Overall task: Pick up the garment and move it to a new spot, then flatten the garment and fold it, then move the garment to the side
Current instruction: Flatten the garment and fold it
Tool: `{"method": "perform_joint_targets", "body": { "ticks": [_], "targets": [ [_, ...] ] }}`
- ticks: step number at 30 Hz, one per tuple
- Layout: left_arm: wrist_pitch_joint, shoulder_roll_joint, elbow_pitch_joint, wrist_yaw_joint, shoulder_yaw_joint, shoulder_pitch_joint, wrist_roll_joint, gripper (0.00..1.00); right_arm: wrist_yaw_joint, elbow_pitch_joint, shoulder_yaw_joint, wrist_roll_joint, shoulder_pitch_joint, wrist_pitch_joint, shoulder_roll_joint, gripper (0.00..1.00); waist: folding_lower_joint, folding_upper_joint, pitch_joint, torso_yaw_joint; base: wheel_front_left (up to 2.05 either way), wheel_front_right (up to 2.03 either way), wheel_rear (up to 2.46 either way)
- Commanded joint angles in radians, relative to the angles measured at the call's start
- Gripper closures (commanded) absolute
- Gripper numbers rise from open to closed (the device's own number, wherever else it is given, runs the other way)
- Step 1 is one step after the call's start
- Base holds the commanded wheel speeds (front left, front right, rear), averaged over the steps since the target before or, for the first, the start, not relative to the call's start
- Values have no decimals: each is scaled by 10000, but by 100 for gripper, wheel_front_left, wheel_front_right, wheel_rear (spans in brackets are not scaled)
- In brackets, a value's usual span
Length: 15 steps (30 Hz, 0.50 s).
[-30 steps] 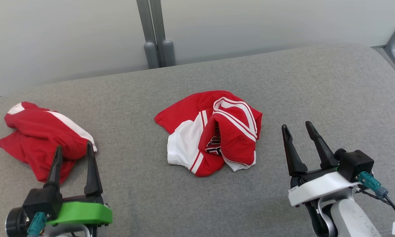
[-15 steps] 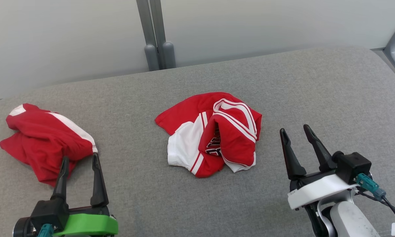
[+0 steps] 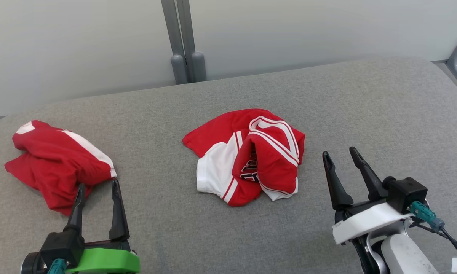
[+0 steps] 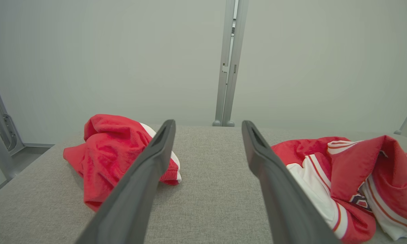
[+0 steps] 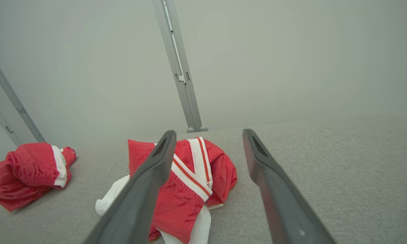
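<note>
The left gripper (image 3: 98,184) and the right gripper (image 3: 338,152) hover empty with jaws wide over the grey fabric-covered bench (image 3: 365,114), apparently readied for a pick, the crumpled red-and-white jersey garment (image 3: 247,156) lying between them, nearer the right, and a bunched red cloth (image 3: 57,163) just ahead of the left.

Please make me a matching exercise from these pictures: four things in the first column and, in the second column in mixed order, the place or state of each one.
Column one
1. left gripper
2. right gripper
3. red and white jersey
4. red garment with a white stripe

Column two
A. crumpled in the middle of the grey surface
B. open, on a white mount
C. bunched near the left end of the surface
D. open, on a green mount

Pairs: 1-D, 2-B, 3-A, 4-C
</note>
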Motion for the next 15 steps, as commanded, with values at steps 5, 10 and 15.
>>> {"method": "perform_joint_targets", "body": {
  "ticks": [5, 10, 15],
  "targets": [
    [-5, -134, 114, -173, 124, -77, 184, 0, 4, 463, 279, 279, -110, -31, -210, 0, 0, -1, -20, 195, 0, 0, 0],
    [-4, -208, 157, -292, 171, -173, 236, 0, 4, 1666, 819, 1375, -568, 316, -413, 0, 0, -1, 117, 469, 0, 0, 0],
    [-4, -282, 192, -356, 181, -341, 296, 0, 4, 2739, 1469, 3265, -1351, 1452, -650, 0, 0, -1, 401, 794, 0, 0, 0]
  ]
}}
